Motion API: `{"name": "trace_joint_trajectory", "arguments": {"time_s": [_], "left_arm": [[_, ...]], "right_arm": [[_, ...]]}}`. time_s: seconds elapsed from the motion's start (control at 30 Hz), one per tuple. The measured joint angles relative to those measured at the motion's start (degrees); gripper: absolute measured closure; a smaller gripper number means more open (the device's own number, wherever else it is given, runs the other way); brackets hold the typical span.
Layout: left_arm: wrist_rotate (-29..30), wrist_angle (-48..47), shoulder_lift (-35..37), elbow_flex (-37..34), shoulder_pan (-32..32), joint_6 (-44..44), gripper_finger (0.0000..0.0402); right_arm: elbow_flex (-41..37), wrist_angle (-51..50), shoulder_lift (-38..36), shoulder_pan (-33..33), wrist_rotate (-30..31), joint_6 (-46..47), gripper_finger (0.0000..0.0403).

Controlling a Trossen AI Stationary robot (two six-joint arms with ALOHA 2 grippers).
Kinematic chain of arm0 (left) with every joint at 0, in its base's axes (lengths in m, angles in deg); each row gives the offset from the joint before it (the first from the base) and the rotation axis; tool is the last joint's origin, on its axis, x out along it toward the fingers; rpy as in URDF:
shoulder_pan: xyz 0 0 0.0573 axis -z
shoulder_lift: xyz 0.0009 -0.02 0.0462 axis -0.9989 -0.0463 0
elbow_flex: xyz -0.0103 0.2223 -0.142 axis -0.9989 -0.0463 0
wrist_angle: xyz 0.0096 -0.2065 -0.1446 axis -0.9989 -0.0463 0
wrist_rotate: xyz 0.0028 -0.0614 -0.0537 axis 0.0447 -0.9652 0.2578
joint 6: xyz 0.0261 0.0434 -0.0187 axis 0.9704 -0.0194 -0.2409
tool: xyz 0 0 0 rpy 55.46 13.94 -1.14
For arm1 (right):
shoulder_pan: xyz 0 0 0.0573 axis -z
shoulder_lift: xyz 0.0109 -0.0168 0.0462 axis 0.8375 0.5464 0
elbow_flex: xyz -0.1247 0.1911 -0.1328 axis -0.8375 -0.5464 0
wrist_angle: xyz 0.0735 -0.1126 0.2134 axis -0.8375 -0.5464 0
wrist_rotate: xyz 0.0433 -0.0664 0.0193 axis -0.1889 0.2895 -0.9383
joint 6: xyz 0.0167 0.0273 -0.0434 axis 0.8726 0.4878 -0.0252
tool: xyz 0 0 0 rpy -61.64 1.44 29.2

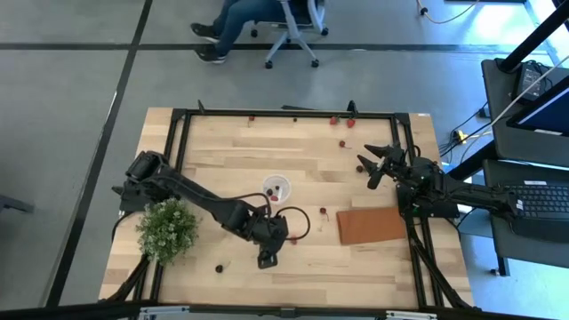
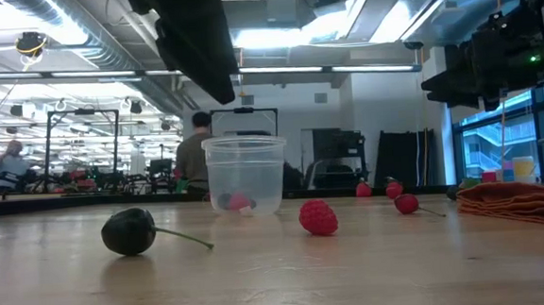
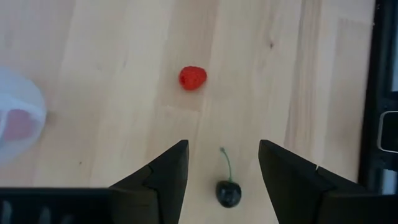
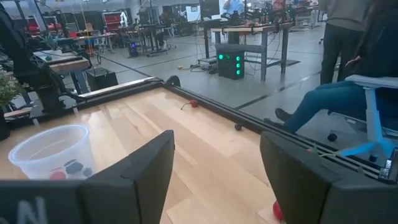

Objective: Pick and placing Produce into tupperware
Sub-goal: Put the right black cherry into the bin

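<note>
Two arms work at the wood bench (image 1: 222, 151), w/ a black rail round its rim. Going left to right:

Green bush (image 1: 167, 229) sits by the left edge, near the front corner. Just right of it, close to the front edge, lies a dark cherry (image 1: 219, 267) and, farther right past the left gripper, a red raspberry (image 3: 193, 78), w/ bare wood all round them.

Left gripper (image 1: 269, 258) hangs low over the front of the bench, its arm reaching in from the left side over the bush. Its fingers are part open. In the left wrist view the cherry lies on the wood right btwn the two fingers, stem pointing away, not touched.

Tupperware (image 1: 277, 188) stands upright near the middle, just behind the left gripper. A few pieces of produce lie inside it, red and dark. Lots of open wood sits behind it, up to the far rail.

More red produce (image 1: 323, 212) lies right of the cup. A brown mat (image 1: 373, 225) lies flat by the right edge. Other red bits (image 1: 342, 142) are spread near the far rail and far right corner.

Right gripper (image 1: 378, 164) is over the right side, behind the mat, fingers part open, holding nothing. It points toward the far left, well apart from the cup.
</note>
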Motion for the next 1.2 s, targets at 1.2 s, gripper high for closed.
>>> {"name": "trace_joint_trajectory", "arguments": {"time_s": [1.2], "left_arm": [[1.0, -6.7, -7.6, 0.0, 7.1, -8.1, 0.014]], "right_arm": [[8.0, -14.3, 9.7, -1.1, -11.2, 3.1, 0.0163]]}}
